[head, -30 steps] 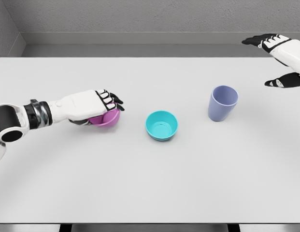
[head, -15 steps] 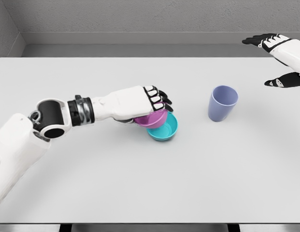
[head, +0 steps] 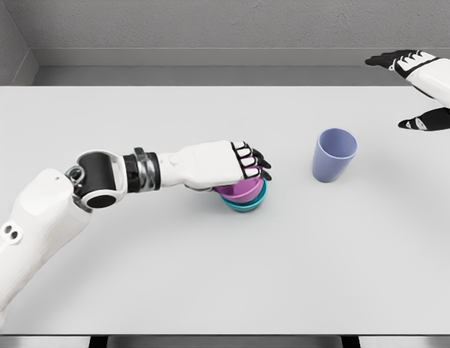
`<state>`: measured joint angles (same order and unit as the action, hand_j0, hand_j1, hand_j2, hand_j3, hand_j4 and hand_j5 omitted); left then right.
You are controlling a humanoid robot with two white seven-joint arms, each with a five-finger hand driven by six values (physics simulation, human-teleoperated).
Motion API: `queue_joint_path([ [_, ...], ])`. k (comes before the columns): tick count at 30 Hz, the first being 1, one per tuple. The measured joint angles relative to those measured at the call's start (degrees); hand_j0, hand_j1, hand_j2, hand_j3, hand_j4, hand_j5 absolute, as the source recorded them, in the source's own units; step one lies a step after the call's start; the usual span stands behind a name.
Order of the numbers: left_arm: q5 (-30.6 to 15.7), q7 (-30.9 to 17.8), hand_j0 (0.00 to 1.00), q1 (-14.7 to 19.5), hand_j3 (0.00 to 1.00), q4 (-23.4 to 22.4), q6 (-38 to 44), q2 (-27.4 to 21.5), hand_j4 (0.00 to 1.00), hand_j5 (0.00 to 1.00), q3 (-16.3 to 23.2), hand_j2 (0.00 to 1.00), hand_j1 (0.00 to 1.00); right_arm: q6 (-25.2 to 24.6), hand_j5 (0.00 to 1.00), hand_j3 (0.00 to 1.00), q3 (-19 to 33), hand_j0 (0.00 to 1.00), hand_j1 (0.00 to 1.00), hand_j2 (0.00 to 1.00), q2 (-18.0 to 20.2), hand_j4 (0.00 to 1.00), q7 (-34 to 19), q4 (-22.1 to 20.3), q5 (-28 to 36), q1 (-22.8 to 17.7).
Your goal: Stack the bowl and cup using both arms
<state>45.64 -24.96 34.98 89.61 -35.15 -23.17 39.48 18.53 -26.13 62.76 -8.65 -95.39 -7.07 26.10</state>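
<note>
Bright, even light; soft shadows.

The left arm reaches from the lower left corner toward the table's middle, elbow bent, forearm nearly level. The left hand point(head: 223, 164) lies palm down, its fingers point(head: 248, 161) curled in a grasp. The right hand point(head: 423, 90) hovers at the far right edge, fingers spread.

The left robot hand point(head: 223, 164) has a smooth white shell over its back and black-tipped fingers point(head: 255, 161) with white segments; behind it sits a wrist of black and silver ribbed rings, then a black round joint, then a bulky white forearm casing marked with two small dark screw holes. The right robot hand point(head: 420, 87) shows the same white shell and black fingers.
</note>
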Motion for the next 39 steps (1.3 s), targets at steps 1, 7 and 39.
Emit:
queue_joint_path([
  [1, -0.13, 0.02, 0.78, 0.09, 0.78, -0.05, 0.0, 0.01, 0.78, 0.78, 0.08, 0.78, 0.78, 0.0, 1.0, 1.0, 0.0, 1.0, 1.0, 1.0, 0.0, 1.0, 0.0, 0.01, 0.0, 0.0],
  [7, -0.63, 0.38, 0.95, 0.18, 0.95, 0.17, 0.01, -0.25, 0.95, 0.95, 0.02, 0.95, 0.95, 0.01, 1.0, 1.0, 0.0, 1.0, 1.0, 1.0, 0.0, 1.0, 0.0, 0.16, 0.0, 0.09],
  [39, -27.59, 0.66, 1.0, 3.35, 1.0, -6.31, 0.04, -24.9, 1.0, 1.0, -2.69, 1.0, 1.0, -0.67, 1.0, 1.0, -2.55, 1.0, 1.0, 1.0, -1.95, 1.0, -19.71, 5.24, -1.08, 14.57],
])
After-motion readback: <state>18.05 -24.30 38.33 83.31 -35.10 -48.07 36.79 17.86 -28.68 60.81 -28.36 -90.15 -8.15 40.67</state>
